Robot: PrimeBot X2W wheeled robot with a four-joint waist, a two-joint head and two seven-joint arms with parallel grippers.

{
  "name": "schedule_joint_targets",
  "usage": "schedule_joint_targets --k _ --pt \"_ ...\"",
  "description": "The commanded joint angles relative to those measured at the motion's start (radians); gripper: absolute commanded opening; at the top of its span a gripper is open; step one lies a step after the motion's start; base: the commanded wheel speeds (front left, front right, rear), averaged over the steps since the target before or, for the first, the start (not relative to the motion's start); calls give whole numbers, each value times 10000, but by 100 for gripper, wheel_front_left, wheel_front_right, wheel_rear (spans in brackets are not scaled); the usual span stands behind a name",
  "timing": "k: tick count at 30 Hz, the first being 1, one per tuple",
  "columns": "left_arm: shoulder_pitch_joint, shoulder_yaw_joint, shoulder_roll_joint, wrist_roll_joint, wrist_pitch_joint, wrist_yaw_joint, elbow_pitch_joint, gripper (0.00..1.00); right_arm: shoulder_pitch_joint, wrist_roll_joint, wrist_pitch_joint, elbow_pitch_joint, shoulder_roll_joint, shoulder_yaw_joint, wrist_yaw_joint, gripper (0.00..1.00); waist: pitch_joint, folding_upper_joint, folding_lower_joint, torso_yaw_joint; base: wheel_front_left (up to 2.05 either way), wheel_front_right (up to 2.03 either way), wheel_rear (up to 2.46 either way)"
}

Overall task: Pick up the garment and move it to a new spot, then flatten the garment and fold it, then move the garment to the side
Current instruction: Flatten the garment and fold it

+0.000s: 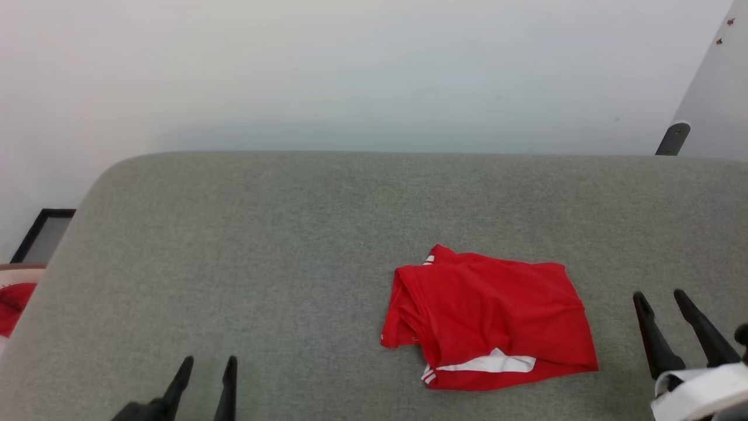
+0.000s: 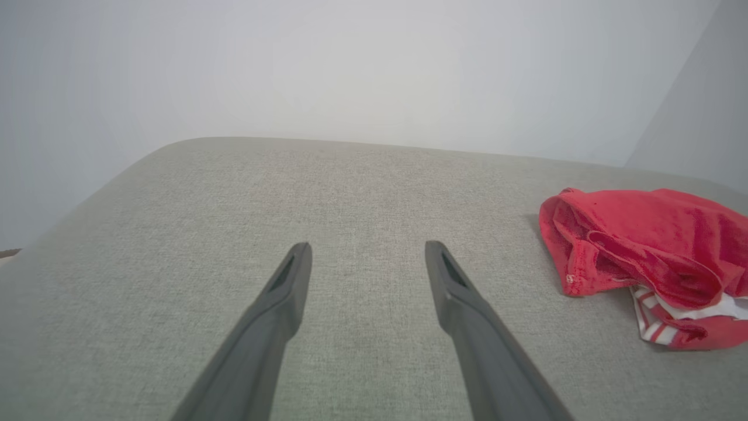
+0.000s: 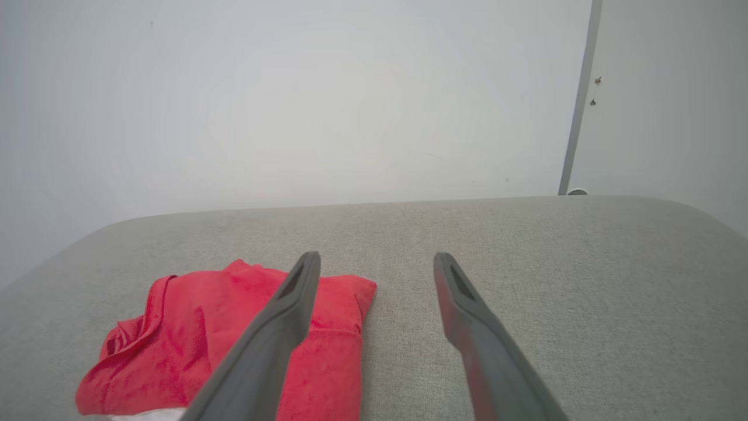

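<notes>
Lying folded near the grey surface's (image 1: 292, 234) front right edge, the garment (image 1: 491, 318) looks done (set aside, seemingly); left gripper (image 1: 209, 361) and right gripper (image 1: 659, 294) both spread wide, holding nothing

The garment (image 1: 491, 318) lies on the surface (image 1: 263, 234), right of the middle and toward the near edge. The left gripper (image 1: 210, 359) is at the near left part of the surface, well apart from the garment. The right gripper (image 1: 659, 294) is just to the garment's right, near it and not touching. In the right wrist view 1 of its 2 fingers (image 3: 280, 327) crosses in front of the garment. A wall (image 1: 350, 70) stands behind the surface. Beyond the surface's left edge lies a cloth scrap (image 1: 14, 304), with a frame (image 1: 44, 234) behind it. A panel (image 1: 716, 99) rises behind the far right corner.
</notes>
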Motion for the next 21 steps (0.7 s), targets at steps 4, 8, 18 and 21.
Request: schedule_joint_targets --k 4,8,18,21 --pt "642 228 -91 149 5 -21 -472 100 984 -394 285 -793 315 -836 -7 100 -44 0 0 49 0 0 0" --pt "1018 260 -99 143 5 -21 -853 100 1724 -663 633 -1574 612 -1545 -7 100 -30 0 0 110 0 0 0" --pt "1258 214 -247 240 5 -21 -1123 100 2465 -1096 1455 -2853 1259 -2240 -7 100 -46 0 0 137 0 0 0" --pt "1219 190 -267 249 5 -21 -1159 100 2481 -1169 1619 -3027 1330 -2271 -7 100 -27 0 0 173 0 0 0"
